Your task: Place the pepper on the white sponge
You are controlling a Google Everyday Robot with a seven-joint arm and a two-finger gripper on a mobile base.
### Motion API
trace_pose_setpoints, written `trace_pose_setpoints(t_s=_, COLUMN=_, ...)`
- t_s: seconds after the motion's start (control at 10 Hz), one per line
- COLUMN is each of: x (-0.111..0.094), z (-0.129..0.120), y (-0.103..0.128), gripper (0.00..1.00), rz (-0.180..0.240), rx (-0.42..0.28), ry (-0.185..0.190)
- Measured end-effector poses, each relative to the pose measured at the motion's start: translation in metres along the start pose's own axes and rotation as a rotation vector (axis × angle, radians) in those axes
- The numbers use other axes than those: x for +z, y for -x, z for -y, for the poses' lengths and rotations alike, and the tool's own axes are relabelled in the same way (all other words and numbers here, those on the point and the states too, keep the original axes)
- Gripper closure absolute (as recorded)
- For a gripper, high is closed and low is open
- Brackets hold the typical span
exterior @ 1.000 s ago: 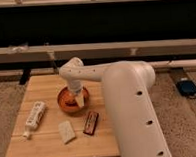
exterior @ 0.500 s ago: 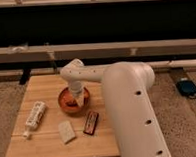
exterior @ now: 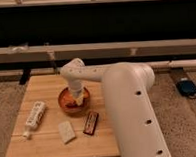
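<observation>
Your gripper (exterior: pixel 78 98) stays low in the bowl (exterior: pixel 63 103), centre frame — grip cannot be told; white sponge (exterior: pixel 66 131) still bare — placement pending.

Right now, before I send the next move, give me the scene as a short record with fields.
tool: lowered into the bowl, mid-table
pepper: cannot make it out; not on the sponge
white sponge: near the front edge, nothing on it
dark bar: just right of the sponge, apart from it
white tube: left side of the table
</observation>
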Motion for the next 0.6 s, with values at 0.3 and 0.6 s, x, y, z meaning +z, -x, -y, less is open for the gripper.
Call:
trace_pose_setpoints(t_s=0.3, x=-0.032, z=-0.001, y=0.011, gripper=1.0, rz=-0.004, rx=-0.038, ry=-0.012)
trace_pose_setpoints(t_s=0.6, x=-0.076, z=-0.014, y=0.036, gripper=1.0, rz=0.0, rx=-0.089, ry=-0.032)
